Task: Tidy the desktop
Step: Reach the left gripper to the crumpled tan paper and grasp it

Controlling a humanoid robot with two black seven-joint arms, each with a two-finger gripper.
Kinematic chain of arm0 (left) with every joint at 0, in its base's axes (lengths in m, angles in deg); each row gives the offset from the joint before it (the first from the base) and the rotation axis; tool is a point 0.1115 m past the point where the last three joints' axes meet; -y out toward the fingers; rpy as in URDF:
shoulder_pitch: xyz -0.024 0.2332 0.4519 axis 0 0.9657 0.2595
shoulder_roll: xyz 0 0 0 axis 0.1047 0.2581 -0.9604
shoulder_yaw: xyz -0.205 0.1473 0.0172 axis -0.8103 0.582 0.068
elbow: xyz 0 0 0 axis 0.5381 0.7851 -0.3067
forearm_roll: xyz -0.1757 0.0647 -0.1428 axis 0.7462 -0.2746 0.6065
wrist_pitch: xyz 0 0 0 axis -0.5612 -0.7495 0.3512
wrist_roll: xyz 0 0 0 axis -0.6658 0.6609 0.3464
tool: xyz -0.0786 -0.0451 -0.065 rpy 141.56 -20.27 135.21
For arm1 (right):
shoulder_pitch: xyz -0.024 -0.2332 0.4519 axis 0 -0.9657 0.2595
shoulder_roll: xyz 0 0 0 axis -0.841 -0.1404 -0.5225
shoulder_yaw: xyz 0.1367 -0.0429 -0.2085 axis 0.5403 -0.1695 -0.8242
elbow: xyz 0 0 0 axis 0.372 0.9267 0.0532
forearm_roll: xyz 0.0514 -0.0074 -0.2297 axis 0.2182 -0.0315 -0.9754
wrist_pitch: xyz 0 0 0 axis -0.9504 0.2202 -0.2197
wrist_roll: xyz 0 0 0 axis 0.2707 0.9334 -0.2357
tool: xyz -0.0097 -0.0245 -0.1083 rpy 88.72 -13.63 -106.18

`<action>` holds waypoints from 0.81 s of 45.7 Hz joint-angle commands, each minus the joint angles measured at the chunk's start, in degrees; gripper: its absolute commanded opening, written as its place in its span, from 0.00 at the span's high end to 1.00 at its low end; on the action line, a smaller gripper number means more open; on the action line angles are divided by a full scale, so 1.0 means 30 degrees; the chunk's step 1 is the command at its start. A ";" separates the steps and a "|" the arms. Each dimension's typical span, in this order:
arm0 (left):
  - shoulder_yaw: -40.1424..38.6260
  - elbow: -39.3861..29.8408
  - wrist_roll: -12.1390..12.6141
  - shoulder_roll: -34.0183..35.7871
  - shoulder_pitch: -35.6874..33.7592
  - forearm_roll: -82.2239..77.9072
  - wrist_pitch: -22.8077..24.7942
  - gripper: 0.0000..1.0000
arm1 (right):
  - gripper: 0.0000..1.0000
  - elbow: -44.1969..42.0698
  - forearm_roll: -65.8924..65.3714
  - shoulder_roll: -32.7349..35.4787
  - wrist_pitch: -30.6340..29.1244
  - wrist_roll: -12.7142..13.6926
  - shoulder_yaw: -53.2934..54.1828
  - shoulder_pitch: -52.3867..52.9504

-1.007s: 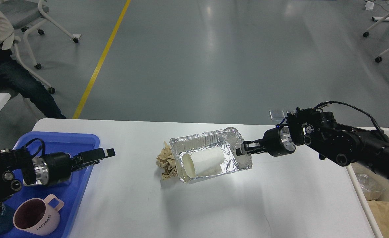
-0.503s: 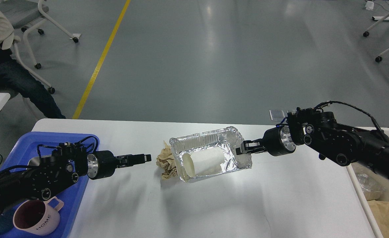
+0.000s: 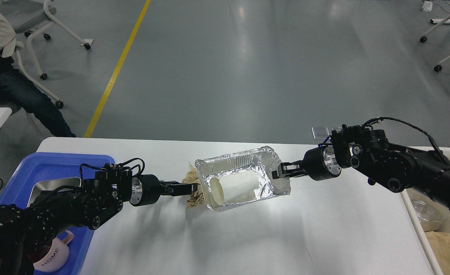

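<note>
Above the white desktop (image 3: 247,236) I hold a crumpled foil tray (image 3: 240,163) with a white paper cup (image 3: 234,187) lying on its side in it. A crumpled brown paper (image 3: 191,178) lies against the tray's left end. My right gripper (image 3: 277,173) is shut on the tray's right rim, and the tray hangs slightly tilted. My left gripper (image 3: 194,188) reaches in from the left, its tip at the brown paper and close to the tray's left wall. Its dark fingers cannot be told apart.
A blue tray (image 3: 52,164) sits at the table's left end with a pink mug (image 3: 54,255) in it, partly under my left arm. A beige bin (image 3: 411,206) with paper waste stands off the table's right edge.
My left arm has swept right from above the blue tray across the table to the brown paper. The right gripper and the foil tray have barely moved.
</note>
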 commanded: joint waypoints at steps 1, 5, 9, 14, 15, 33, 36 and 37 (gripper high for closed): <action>0.0826 0.0494 -0.0145 -0.0865 -0.0040 0.0052 -0.0911 0.04 | 1.00 0.0019 -0.0012 -0.0061 0.0011 0.0000 -0.0001 -0.0001; 0.0914 0.0495 -0.0145 -0.1217 -0.0011 -0.0036 -0.1118 0.04 | 1.00 0.0018 0.0017 -0.0061 0.0011 0.0000 -0.0001 -0.0001; 0.1323 0.0495 -0.0145 -0.1394 -0.0039 -0.0007 -0.1176 0.08 | 1.00 0.0019 0.0017 -0.0032 0.0011 0.0000 -0.0001 -0.0001; 0.1939 0.0495 -0.0204 -0.1365 -0.0010 -0.0007 -0.1351 0.21 | 1.00 0.0019 0.0017 0.0056 0.0011 0.0000 -0.0001 -0.0001; 0.2085 0.0495 -0.0233 -0.1365 -0.0010 -0.0007 -0.1439 0.22 | 1.00 0.0048 0.0017 0.0056 0.0011 0.0000 0.0028 -0.0001; 0.3610 0.0524 -0.0087 -0.1013 -0.0098 0.0403 -0.2026 0.94 | 1.00 0.0019 0.0017 0.0056 0.0040 0.0000 0.0028 -0.0001; 0.3581 0.0524 -0.0116 -0.0955 -0.0128 0.0403 -0.2026 0.99 | 1.00 -0.0011 0.0017 -0.0002 0.0040 0.0000 0.0028 -0.0001; 0.3581 0.0524 -0.0116 -0.0954 -0.0128 0.0403 -0.2026 0.99 | 1.00 -0.0011 0.0017 -0.0002 0.0040 0.0000 0.0028 -0.0001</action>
